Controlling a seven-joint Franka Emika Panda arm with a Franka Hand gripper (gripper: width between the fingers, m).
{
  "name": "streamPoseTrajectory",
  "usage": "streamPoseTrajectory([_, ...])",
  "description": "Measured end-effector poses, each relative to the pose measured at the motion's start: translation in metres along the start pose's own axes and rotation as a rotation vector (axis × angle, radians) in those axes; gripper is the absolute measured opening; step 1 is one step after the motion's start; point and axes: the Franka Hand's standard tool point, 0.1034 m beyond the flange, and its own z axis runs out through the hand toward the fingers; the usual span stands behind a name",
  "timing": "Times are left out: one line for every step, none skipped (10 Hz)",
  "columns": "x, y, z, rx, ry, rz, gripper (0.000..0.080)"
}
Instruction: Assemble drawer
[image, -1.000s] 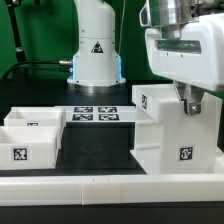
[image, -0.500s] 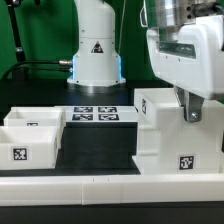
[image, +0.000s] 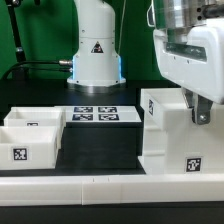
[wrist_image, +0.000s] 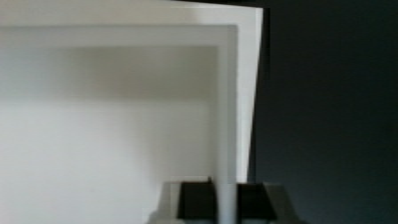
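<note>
**Operator:** What is my gripper doing?

**Observer:** Your gripper (image: 197, 113) is closed on the upper edge of the housing (image: 176, 140). In the wrist view, a thin white wall of it runs straight between the two dark fingers (wrist_image: 191, 203), which press on it from either side.

**Operator:** And where does the housing stand?

**Observer:** You have it upright on the black table (image: 100, 148), at the exterior view's right. It sits just behind the long low rail (image: 100, 186). One square tag shows near its upper corner and another low on its front face.

**Operator:** The other parts?

**Observer:** Your two trays (image: 30, 135) sit at the exterior view's left, one right behind the other, open side up. They are well apart from the housing, and the nearer one has a tag on its front. The marker board (image: 96, 114) lies flat farther back between the trays and the housing, in front of the arm's base (image: 95, 55).
</note>
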Motion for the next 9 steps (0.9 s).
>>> streamPoseTrajectory([0.000,0.000,0.000,-0.001,0.000,-0.001,0.0064])
streamPoseTrajectory([-0.001,0.000,0.001,-0.001,0.000,-0.006,0.0064])
streamPoseTrajectory([-0.001,0.000,0.001,-0.002,0.000,-0.009,0.0238])
streamPoseTrajectory([-0.001,0.000,0.001,-0.002,0.000,-0.012,0.0238])
streamPoseTrajectory([-0.002,0.001,0.001,-0.002,0.000,-0.016,0.0420])
streamPoseTrajectory([-0.002,0.001,0.001,-0.002,0.000,-0.018,0.0558])
streamPoseTrajectory([-0.002,0.001,0.001,-0.002,0.000,-0.019,0.0558])
streamPoseTrajectory([-0.006,0.003,0.000,-0.002,-0.003,-0.048,0.0631])
streamPoseTrajectory([-0.016,0.015,-0.005,-0.006,-0.010,-0.115,0.0646])
